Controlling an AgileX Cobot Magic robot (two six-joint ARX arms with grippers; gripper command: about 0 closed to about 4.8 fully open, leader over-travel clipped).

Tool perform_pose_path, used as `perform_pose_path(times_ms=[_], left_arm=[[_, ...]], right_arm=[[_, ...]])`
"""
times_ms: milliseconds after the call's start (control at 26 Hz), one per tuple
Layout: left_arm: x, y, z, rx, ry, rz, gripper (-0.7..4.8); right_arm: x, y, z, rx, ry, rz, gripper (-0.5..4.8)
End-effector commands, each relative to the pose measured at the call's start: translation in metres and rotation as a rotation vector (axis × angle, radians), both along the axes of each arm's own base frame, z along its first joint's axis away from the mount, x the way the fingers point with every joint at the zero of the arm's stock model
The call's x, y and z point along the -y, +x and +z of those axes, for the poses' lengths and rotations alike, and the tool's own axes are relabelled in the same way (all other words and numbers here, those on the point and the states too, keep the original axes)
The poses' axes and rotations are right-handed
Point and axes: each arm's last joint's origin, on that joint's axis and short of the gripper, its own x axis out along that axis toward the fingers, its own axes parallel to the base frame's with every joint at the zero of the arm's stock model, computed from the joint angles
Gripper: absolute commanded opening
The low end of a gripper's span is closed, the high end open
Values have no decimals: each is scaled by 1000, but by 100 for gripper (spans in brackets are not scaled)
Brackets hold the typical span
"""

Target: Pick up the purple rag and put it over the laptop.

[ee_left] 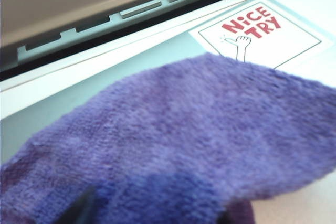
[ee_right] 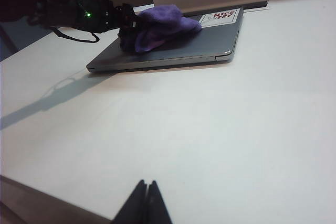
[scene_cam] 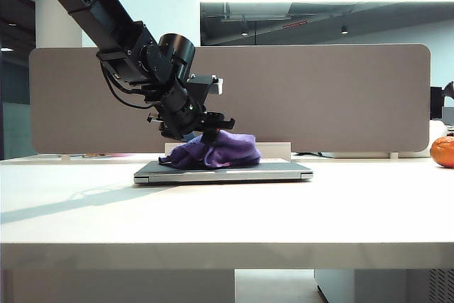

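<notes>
Resting bunched on the laptop (scene_cam: 269, 170), the purple rag (scene_cam: 220, 150) looks nearly placed — we cannot tell whether our left hand (scene_cam: 202, 135), low against it, grips it. Our right hand (ee_right: 143, 203) waits clenched over the near worktop (scene_cam: 227, 211).

The left arm (scene_cam: 106, 15) is matte black, boxy, with looped black cables, a round motor housing and one green light.

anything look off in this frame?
Slightly: the purple rag sits bunched in a heap on the laptop, leaving most of the lid bare. Left pincer is at the rag; right pincer is shut, far off.
</notes>
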Motion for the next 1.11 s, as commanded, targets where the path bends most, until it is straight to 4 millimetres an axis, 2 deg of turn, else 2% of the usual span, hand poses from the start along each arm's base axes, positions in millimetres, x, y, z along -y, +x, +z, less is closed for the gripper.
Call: perform_pose_path(times_ms=[38,115,192,384,461,653,845,883,921,1113], left_arm=[[1,-1,4,-15,4,-6,311],[1,-2,6,-26,3,-9,389],[1,-4,8,-32,-3,-28,436],[1,-6,20,-19,-22,-44,449],[0,-7,26,-8,-26,-45,479],[-2,-14,45,-3,-41,-68,479],[-7,-26,66,-69,-70,-63,479],[-8,-27,68,-73,-67,-61,473],[-9,-29,72,-76,-64,-58,431],[-13,-40,94,-73,-66,-58,179]], right_arm=[[0,0,0,6,2,1,22],[0,0,0,6,2,1,22],[0,0,0,6,2,1,22],[0,0,0,7,2,0,22],[0,0,0,6,2,0,22],[0,0,0,6,2,-1,22],[0,0,0,7,1,-1,22],[0,0,0,7,1,-1,22],[0,0,0,7,1,-1,22],[0,0,0,9,-1,-2,22]])
